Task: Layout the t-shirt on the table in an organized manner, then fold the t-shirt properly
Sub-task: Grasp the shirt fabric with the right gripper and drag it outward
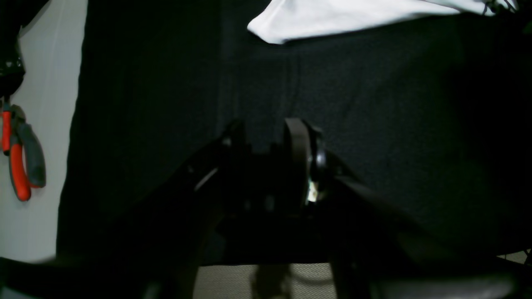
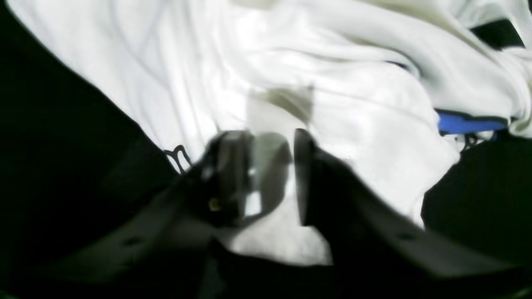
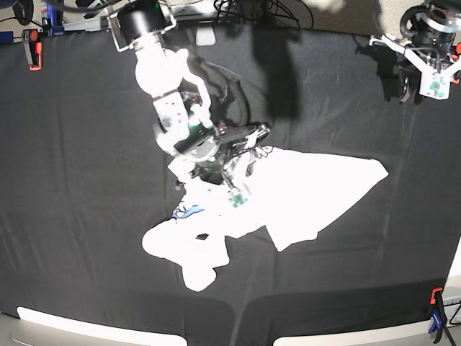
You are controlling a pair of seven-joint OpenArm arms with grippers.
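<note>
The white t-shirt (image 3: 310,194) lies crumpled and spread unevenly on the black table (image 3: 86,216), with a bit of blue print (image 3: 189,212) showing at its left. My right gripper (image 3: 220,173) is low over the shirt's upper left part. In the right wrist view its fingers (image 2: 232,166) stand apart at the gripper (image 2: 268,166), with white cloth (image 2: 332,83) between and under them and blue lettering (image 2: 469,123) to the right. My left gripper (image 3: 414,83) hangs at the far right corner, away from the shirt. In the left wrist view that gripper (image 1: 266,141) is empty over black cloth (image 1: 415,124), with a shirt corner (image 1: 332,16) ahead.
A red clamp (image 3: 32,47) holds the cloth at the far left corner and another clamp (image 3: 436,321) at the near right edge. A red-and-grey clamp (image 1: 20,158) shows at the table edge in the left wrist view. Cables lie beyond the table's far edge (image 3: 245,11).
</note>
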